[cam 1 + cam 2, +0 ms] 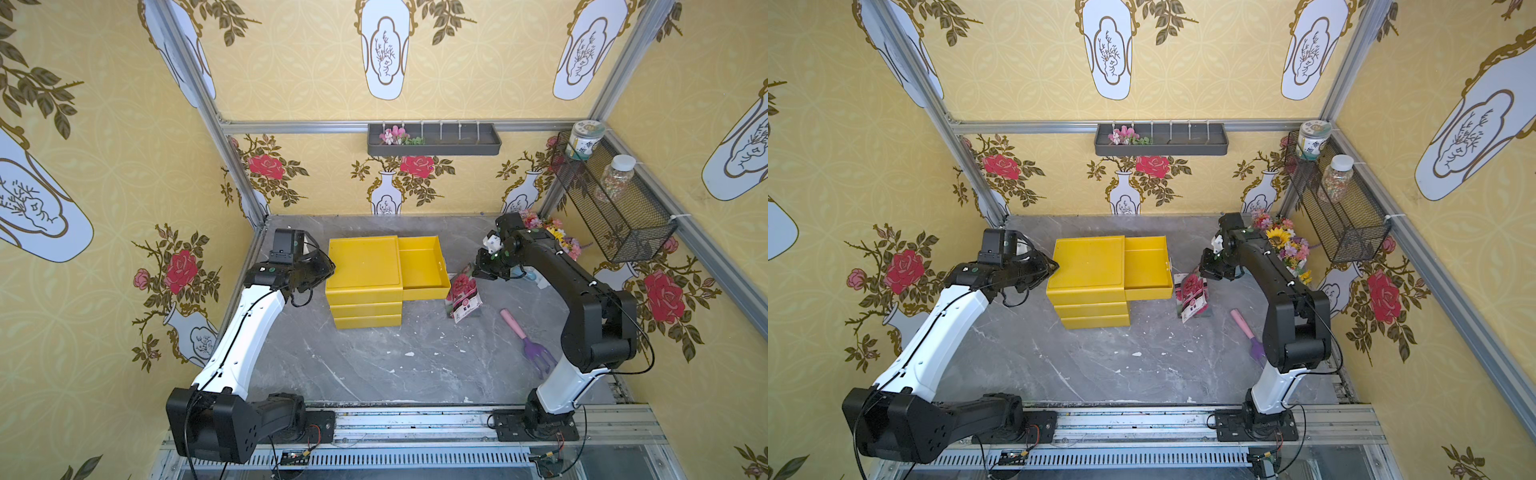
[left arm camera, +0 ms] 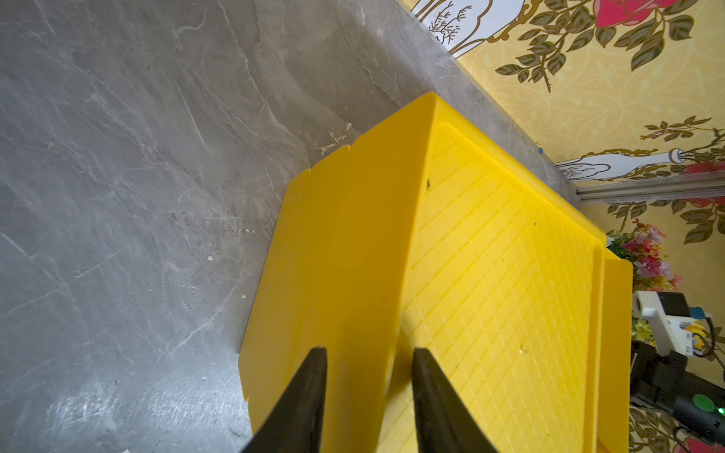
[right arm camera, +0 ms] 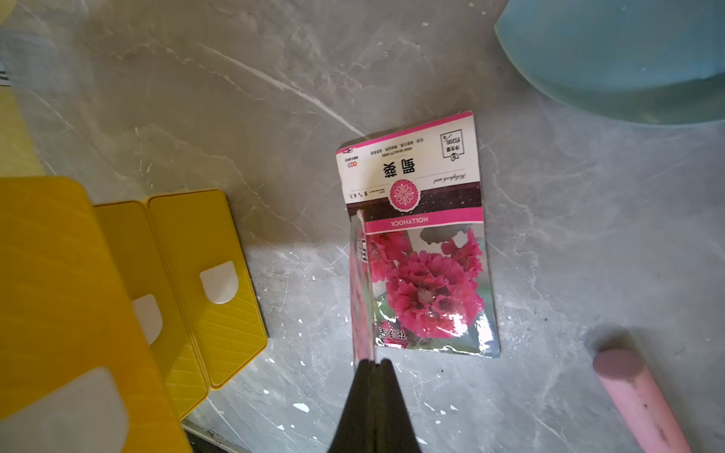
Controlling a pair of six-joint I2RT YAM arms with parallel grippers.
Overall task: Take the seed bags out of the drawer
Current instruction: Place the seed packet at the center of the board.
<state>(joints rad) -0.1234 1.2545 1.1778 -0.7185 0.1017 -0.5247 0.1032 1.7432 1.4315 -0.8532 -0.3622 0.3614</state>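
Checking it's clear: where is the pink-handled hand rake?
In a top view the hand rake lies on the grey table, robot's right side, between the seed bags and the right arm.

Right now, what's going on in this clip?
The right gripper is shut on one seed bag, pinching its edge so that it hangs beside a second seed bag lying flat on the table. The left gripper clamps the top edge of the yellow drawer unit, on the side away from its pulled-out top drawer. No bag shows in that drawer. A hand rake lies untouched nearby.
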